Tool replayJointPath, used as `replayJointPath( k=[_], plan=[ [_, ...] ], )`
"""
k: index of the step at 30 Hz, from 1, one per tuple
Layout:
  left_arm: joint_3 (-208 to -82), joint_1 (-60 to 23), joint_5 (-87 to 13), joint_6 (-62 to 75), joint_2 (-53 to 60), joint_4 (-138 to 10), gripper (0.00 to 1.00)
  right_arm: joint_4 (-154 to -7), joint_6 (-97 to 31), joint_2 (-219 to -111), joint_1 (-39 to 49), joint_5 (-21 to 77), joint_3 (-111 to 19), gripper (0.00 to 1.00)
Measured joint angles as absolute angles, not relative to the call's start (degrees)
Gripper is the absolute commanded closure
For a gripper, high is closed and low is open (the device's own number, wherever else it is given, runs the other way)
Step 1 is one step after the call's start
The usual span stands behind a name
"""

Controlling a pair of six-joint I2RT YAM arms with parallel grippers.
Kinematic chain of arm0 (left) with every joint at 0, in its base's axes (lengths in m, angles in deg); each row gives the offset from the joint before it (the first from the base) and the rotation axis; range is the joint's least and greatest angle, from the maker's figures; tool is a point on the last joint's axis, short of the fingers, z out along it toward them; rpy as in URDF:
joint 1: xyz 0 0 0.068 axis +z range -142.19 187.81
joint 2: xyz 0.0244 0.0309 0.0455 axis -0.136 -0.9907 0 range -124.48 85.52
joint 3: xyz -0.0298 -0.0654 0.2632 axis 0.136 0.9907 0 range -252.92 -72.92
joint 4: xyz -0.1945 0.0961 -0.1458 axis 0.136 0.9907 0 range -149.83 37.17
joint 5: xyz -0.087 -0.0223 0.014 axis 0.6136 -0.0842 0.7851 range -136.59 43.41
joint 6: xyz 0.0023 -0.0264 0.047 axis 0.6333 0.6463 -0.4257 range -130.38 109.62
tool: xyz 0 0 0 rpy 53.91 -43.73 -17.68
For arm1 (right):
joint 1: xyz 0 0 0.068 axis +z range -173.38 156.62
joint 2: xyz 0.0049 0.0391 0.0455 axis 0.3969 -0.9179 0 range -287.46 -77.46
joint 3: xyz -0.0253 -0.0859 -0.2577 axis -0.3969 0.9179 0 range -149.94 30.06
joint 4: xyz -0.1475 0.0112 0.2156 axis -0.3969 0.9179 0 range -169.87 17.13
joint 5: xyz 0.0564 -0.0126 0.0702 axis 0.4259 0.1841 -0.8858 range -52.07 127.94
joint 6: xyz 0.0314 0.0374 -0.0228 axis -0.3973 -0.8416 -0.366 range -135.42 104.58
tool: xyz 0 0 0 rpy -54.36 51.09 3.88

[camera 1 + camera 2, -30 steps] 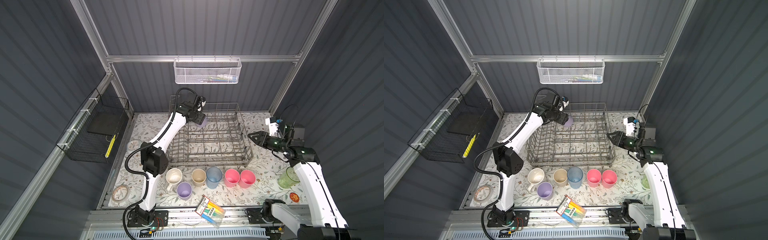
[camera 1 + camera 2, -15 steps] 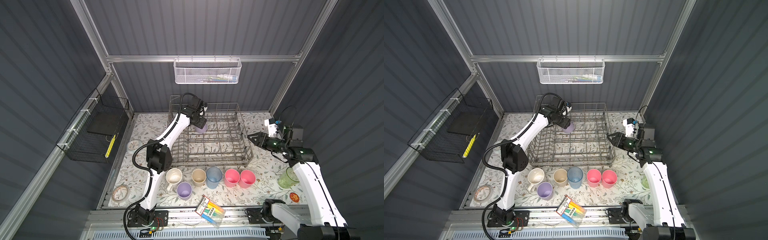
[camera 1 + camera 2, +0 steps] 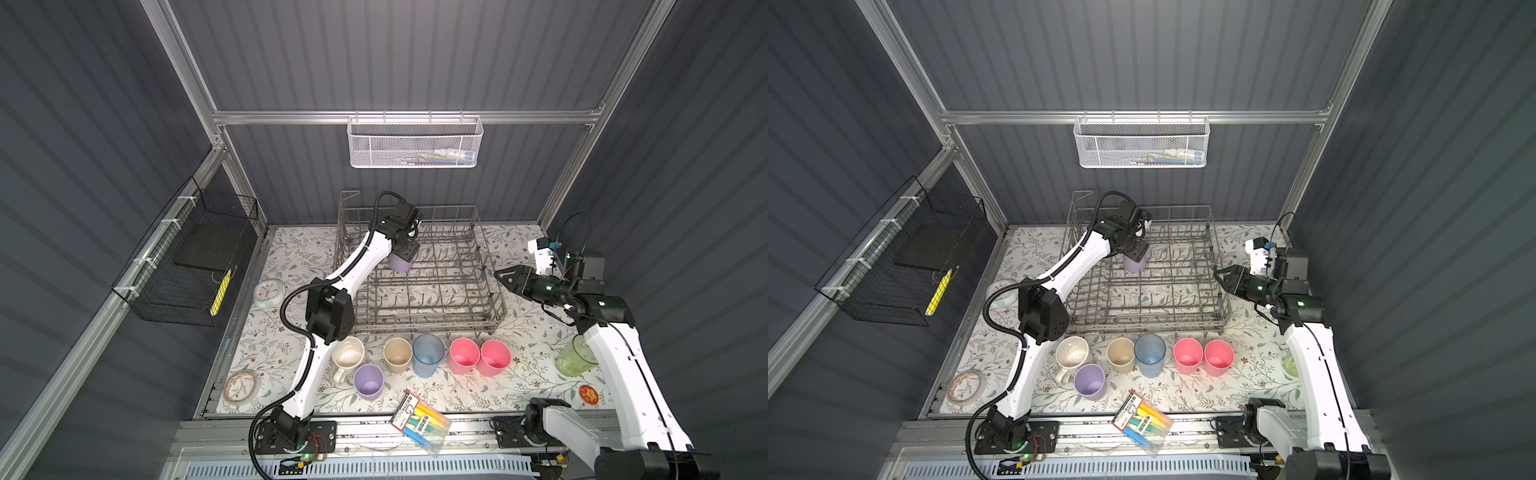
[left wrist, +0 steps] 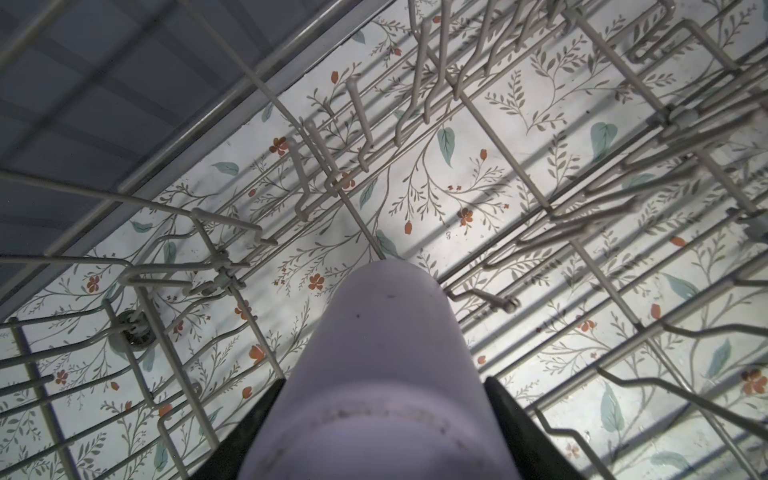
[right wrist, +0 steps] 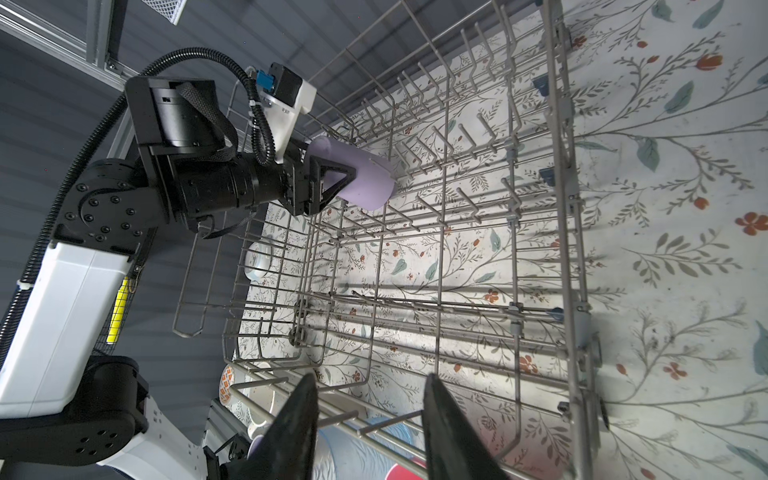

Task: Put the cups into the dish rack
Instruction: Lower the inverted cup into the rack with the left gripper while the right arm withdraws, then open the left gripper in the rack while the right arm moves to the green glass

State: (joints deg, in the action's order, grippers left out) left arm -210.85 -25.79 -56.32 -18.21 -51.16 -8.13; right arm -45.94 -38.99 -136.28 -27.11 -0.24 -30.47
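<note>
The grey wire dish rack stands at the back of the table. My left gripper is shut on a lilac cup, held tilted just above the tines in the rack's back-left part. My right gripper hangs open and empty beside the rack's right wall. In front of the rack stand a cream mug, a second lilac cup, a beige cup, a blue cup and two pink cups. A green tumbler stands at the right.
A clear pack of markers lies at the front edge. A white mesh basket hangs on the back wall and a black wire basket on the left wall. Small round items lie along the left side.
My left gripper has gone down into the rack with the lilac cup, from above its back-left rim. The right arm has hardly moved.
</note>
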Motion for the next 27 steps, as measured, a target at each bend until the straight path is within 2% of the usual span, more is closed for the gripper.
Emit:
replayJointPath(
  k=[5,11,21,27],
  plan=[
    [-210.9,-26.3,-57.4,-18.2,-51.3,-8.4,0.31,-45.9,-39.0,-136.3,-27.1,-0.2,-30.4,0.56],
    [-209.0,-26.3,-58.6,-18.3,-50.7,-8.8,0.16,-45.1,-39.0,-136.3,-27.1,0.6,-30.5,0.52],
    [-201.8,-26.3,-58.5,-18.2,-41.1,-11.8,0.05,-40.6,-38.9,-136.3,-27.1,5.8,-32.2,0.38],
    [-196.7,-26.3,-58.6,-18.0,-32.5,-17.4,0.04,-35.7,-38.3,-134.9,-27.1,12.6,-35.5,0.37]
  ],
)
